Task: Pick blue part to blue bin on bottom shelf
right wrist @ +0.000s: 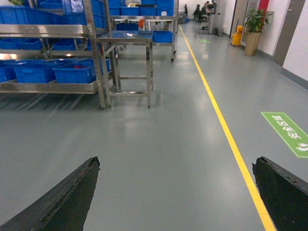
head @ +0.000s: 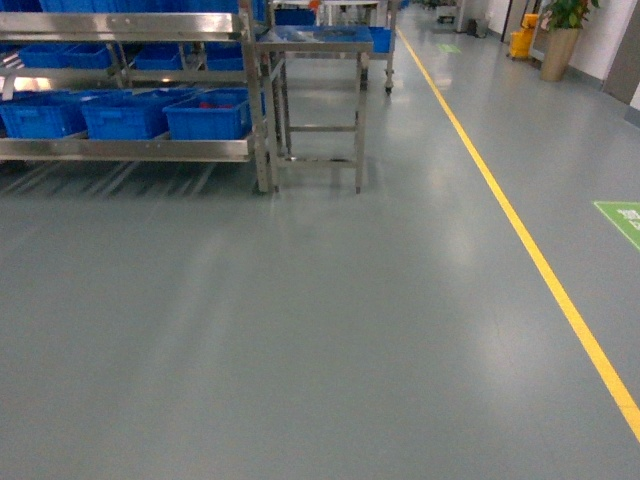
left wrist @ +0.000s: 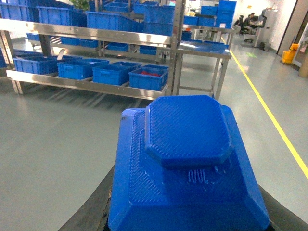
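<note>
At 10 o'clock across the floor (head: 330,330): bottom shelf (head: 125,149) carrying blue bins, rightmost bin (head: 208,115) showing red inside | left gripper (left wrist: 187,211): my jaws clamped on the blue part (left wrist: 185,163), filling that wrist view | right gripper (right wrist: 175,192): my jaws spread wide, holding nothing | yellow line (head: 520,235) at 2 o'clock

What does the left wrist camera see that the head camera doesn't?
Only the left wrist view shows the blue part filling the foreground, apparently held in the left gripper, whose fingers it hides. The head view, but not the left wrist view, shows the green floor sign. Both show the bottom shelf with its blue bins, the steel table and the yellow floor line.
</note>
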`<state>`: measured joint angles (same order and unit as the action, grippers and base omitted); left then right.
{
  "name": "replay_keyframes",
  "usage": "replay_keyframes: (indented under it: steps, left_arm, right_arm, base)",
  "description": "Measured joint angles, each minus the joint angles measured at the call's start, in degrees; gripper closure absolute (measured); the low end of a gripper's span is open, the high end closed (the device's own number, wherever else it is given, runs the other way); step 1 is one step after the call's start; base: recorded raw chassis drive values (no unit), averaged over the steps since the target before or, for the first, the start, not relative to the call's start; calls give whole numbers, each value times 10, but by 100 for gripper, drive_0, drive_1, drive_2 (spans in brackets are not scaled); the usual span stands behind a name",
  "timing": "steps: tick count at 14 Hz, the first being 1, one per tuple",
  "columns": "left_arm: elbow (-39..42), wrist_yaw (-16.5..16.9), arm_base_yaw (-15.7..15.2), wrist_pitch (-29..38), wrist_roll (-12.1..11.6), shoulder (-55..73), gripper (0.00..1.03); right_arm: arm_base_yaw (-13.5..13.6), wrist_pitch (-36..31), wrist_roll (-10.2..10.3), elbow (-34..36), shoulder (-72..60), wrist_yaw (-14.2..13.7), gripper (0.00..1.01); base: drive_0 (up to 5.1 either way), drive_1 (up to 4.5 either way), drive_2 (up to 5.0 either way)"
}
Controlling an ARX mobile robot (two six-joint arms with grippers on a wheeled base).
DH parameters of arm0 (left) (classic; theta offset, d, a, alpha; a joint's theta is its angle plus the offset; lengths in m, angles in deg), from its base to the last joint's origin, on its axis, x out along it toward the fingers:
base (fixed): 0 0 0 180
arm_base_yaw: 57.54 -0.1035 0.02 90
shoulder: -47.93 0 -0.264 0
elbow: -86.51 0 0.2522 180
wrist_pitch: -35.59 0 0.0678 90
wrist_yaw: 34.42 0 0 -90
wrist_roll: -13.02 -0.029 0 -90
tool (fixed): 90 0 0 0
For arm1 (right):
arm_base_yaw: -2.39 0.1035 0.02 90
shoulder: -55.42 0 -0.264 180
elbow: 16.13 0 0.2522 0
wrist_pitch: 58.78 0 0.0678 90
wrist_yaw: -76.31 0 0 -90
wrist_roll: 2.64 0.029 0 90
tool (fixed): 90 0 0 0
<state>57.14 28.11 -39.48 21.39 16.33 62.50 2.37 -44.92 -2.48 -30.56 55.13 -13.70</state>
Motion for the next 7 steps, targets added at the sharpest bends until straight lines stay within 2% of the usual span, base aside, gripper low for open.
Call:
replay_keyframes:
  steps: [7]
  left_arm:
    - [0,1,0,1,0,0,59]
  right_arm:
    - [0,2,0,0,0,0,3]
  base:
    - [14,420,-392]
